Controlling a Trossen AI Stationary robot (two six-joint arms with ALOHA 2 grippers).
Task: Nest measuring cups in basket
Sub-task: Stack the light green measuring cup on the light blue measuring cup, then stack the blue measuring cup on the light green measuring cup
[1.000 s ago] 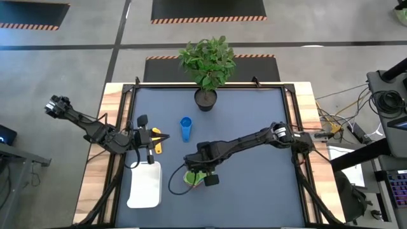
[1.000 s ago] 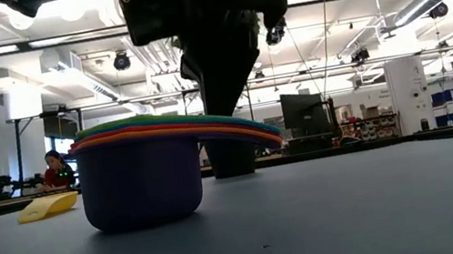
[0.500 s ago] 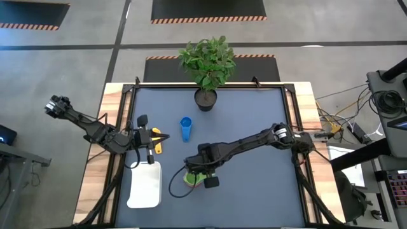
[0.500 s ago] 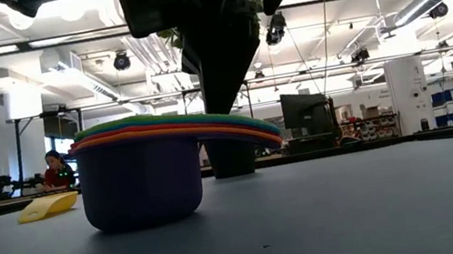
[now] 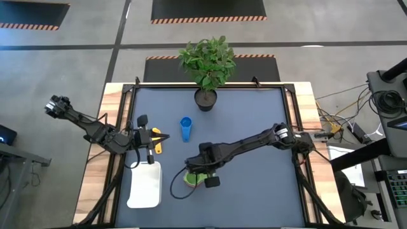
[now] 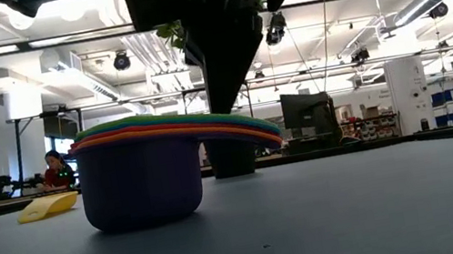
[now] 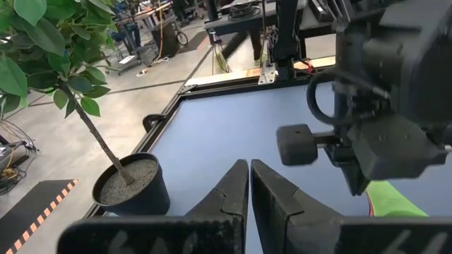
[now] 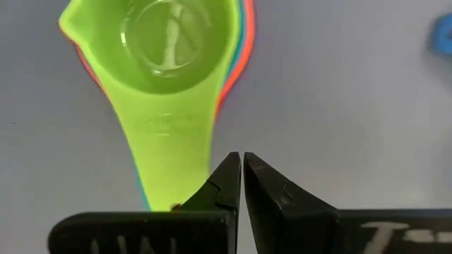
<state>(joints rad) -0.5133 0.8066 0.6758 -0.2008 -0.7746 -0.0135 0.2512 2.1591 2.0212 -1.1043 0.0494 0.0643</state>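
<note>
The right gripper [image 5: 198, 172] hangs directly over the nested stack of measuring cups [image 5: 193, 179] near the table's front centre, its fingers pressed together and empty in the right wrist view, with the green top cup [image 8: 169, 49] just ahead of the fingertips and its handle running straight back toward them. The stack (green on top, purple at the bottom in the low view [image 6: 138, 174]) stands on the bare mat, clear of the basket [image 5: 145, 186], which lies close by on the left arm's side. So the stack's long axis lines up with the right arm's approach, and this arm is plainly the nearer one. The left gripper [image 5: 145, 138] waits beyond the basket, likewise closed on nothing, just beside the yellow cup [image 5: 157, 143]; the blue cup [image 5: 186, 128] lies apart, toward the potted plant [image 5: 206, 98]. Likely next: spreading the fingers to take the handle.
</note>
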